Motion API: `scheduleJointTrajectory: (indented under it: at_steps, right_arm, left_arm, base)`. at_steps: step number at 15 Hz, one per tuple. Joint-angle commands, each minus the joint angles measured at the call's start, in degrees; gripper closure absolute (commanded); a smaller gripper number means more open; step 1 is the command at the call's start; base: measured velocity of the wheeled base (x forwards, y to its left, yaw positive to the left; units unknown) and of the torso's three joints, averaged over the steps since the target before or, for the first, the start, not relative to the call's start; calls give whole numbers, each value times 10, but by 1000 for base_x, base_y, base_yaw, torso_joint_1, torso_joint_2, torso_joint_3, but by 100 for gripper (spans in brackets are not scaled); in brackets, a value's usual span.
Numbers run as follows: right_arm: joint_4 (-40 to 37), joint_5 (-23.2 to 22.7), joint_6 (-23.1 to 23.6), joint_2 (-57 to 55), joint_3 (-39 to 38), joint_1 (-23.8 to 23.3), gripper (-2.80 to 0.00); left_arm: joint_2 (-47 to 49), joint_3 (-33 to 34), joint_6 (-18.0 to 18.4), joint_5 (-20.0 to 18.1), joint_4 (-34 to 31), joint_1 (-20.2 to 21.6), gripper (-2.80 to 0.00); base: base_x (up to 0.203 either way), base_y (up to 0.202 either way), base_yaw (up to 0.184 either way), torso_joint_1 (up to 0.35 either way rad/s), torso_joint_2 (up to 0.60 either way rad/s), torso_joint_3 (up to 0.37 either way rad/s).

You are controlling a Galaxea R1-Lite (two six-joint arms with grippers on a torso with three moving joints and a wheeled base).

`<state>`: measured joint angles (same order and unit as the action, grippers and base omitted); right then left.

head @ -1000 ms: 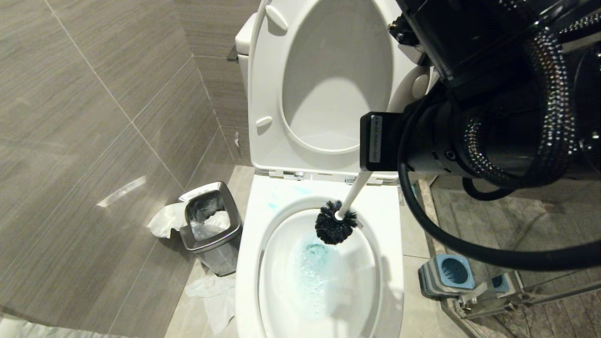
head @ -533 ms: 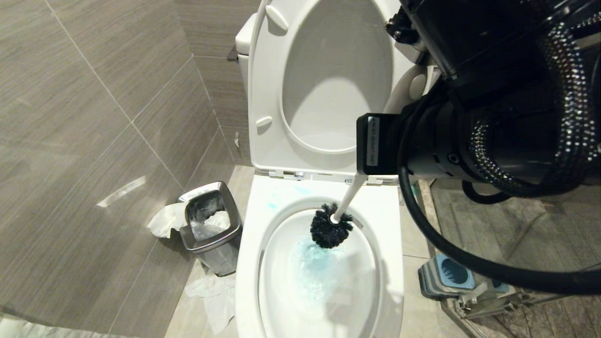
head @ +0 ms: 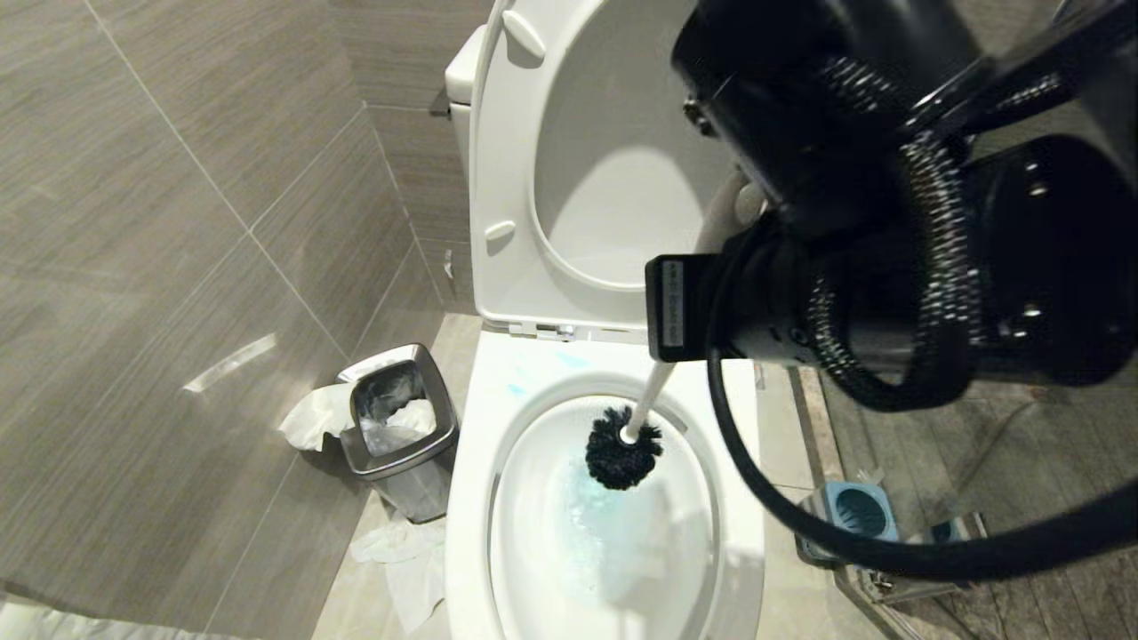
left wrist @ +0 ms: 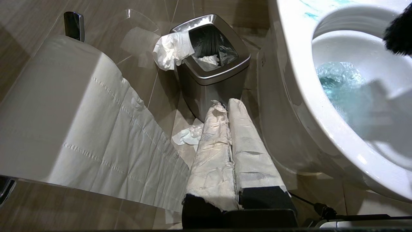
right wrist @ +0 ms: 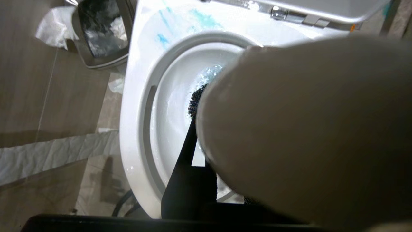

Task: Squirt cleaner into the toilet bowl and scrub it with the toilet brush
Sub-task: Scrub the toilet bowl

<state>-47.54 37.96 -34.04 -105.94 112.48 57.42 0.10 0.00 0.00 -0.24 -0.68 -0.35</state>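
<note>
The toilet brush [head: 624,449] has shifted left, deeper inside the toilet bowl [head: 471,498].

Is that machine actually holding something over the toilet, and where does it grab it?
Yes: the right gripper holds the toilet brush by the middle of its white handle. The left gripper is shut and holds nothing.

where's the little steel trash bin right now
In the head view the steel bin stands on the floor at the toilet bowl's left side, against the tiled wall, with crumpled tissue hanging beside it.
</note>
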Motion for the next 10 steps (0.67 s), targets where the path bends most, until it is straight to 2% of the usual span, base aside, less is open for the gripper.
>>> scheduleJointTrajectory:
  at_steps: [1, 5, 10]
  right_arm:
    - [17, 0, -1, -65, 1, -21, 0]
    - [65, -2, 4, -149, 6, -59, 0]
    - [186, -5, 55, -193, 7, -60, 0]
  left_arm:
    - [0, 0, 0, 0, 0, 0, 0]
    - [0, 0, 0, 0, 0, 0, 0]
    - [0, 0, 0, 0, 0, 0, 0]
  base:
    - [0, 0, 0, 0, 0, 0]
    - [0, 0, 0, 0, 0, 0]
    - [0, 0, 0, 0, 0, 0]
